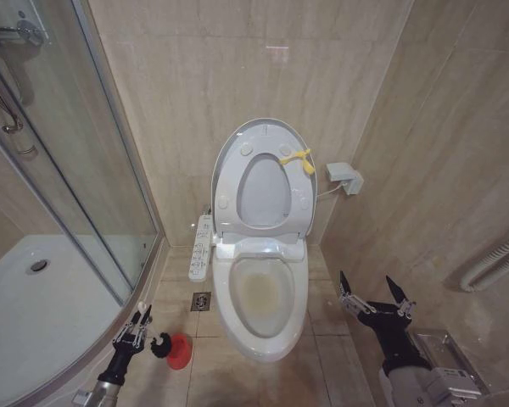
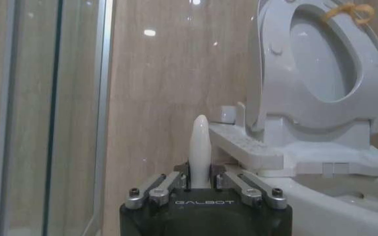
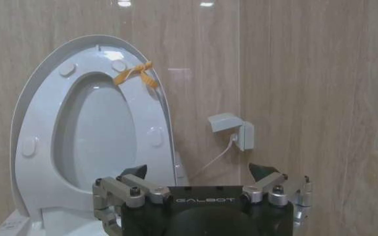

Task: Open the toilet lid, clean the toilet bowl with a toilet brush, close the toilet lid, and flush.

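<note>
The toilet lid [image 1: 259,127] stands upright against the wall with the seat ring [image 1: 236,174] raised against it, a yellow loop tag [image 1: 304,161] at its top. Below lies the toilet bowl [image 1: 263,292], open and stained yellowish inside. My left gripper [image 1: 134,331] is low on the floor's left side, shut on the toilet brush [image 1: 141,307]. Its dark head [image 1: 159,346] hangs beside the red holder cup [image 1: 180,351]. The left wrist view shows the white handle [image 2: 200,145] clamped in that gripper [image 2: 200,179]. To the right of the bowl, my right gripper [image 1: 375,297] [image 3: 199,171] is open and holds nothing.
A glass shower enclosure [image 1: 76,170] with a white tray [image 1: 34,297] closes the left side. The side button panel [image 1: 200,248] juts left of the toilet, with a floor drain [image 1: 201,300] below it. A wall socket box [image 1: 343,178] and a ribbed hose [image 1: 496,263] are on the right wall.
</note>
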### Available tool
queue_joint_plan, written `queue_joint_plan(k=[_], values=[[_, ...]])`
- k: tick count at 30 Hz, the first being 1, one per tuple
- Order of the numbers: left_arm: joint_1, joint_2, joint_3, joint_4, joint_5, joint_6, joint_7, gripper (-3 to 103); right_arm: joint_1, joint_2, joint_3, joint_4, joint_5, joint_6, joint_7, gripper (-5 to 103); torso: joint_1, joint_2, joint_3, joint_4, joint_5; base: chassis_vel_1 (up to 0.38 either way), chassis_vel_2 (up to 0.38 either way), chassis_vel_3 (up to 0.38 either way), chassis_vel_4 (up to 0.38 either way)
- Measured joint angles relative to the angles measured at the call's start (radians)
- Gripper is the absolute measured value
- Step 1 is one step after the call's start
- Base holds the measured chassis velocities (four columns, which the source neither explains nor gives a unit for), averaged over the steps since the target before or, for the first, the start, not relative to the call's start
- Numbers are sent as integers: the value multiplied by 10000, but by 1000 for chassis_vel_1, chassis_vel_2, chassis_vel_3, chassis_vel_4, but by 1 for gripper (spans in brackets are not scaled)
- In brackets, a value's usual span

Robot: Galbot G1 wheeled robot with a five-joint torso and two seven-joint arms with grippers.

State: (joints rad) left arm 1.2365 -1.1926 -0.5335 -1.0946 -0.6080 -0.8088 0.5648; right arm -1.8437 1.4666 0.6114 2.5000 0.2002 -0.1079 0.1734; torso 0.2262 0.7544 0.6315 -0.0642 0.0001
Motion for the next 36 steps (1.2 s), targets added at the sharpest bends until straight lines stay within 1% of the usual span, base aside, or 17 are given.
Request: queue_joint_plan(k=[3, 8, 16, 25, 36], values=[[-396, 45, 209, 648, -125, -81, 202, 20, 0, 0, 0, 0, 0, 0, 0, 100, 0, 0, 0, 1, -1, 0, 0, 0, 0], [-669, 72, 416, 1033, -355, -89, 353, 20, 0, 0, 0, -1, 0, 0, 0, 100, 0, 0, 0, 2, -1, 0, 0, 0, 0], [-1558, 114, 936, 1878, -727, -90, 680, 20, 0, 0, 0, 0, 0, 0, 0, 100, 0, 0, 0, 1, 0, 0, 0, 0, 0], [-2223, -48, 1293, 2630, -829, -89, 734, 20, 0, 0, 0, 0, 0, 0, 0, 100, 0, 0, 0, 1, 0, 0, 0, 0, 0], [-2321, -197, 1433, 2954, -858, -91, 731, 20, 0, 0, 0, 0, 0, 0, 0, 100, 0, 0, -1, 2, 0, 0, 0, 0, 0]])
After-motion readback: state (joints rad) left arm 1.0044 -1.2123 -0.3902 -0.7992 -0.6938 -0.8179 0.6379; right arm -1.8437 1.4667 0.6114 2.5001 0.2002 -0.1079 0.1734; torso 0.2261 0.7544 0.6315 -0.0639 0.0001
